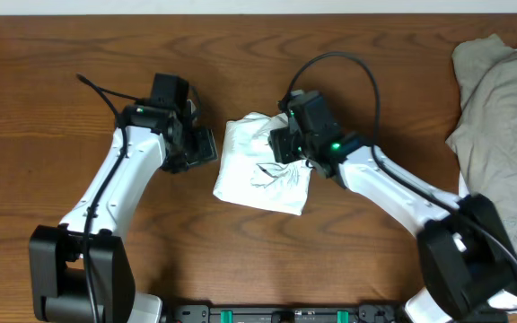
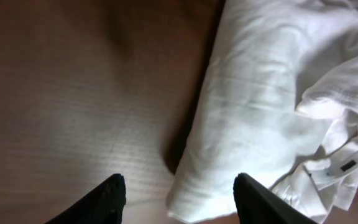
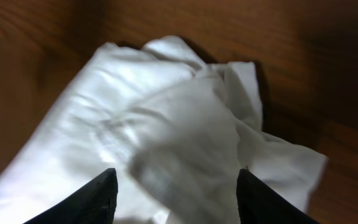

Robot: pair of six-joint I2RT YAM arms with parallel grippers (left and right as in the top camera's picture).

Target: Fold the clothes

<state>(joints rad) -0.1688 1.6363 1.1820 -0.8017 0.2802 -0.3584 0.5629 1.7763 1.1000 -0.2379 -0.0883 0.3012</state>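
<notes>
A white garment (image 1: pixel 263 166) lies partly folded in the middle of the wooden table. It also shows in the left wrist view (image 2: pixel 253 112) and in the right wrist view (image 3: pixel 166 124). My left gripper (image 1: pixel 203 146) is open just left of the garment's edge (image 2: pixel 178 193). My right gripper (image 1: pixel 283 144) is open above the garment's upper right part, with bunched cloth between the fingers (image 3: pixel 176 193) but not pinched.
A beige garment (image 1: pixel 505 126) lies spread at the table's right edge. The wooden table (image 1: pixel 106 54) surrounds the white garment.
</notes>
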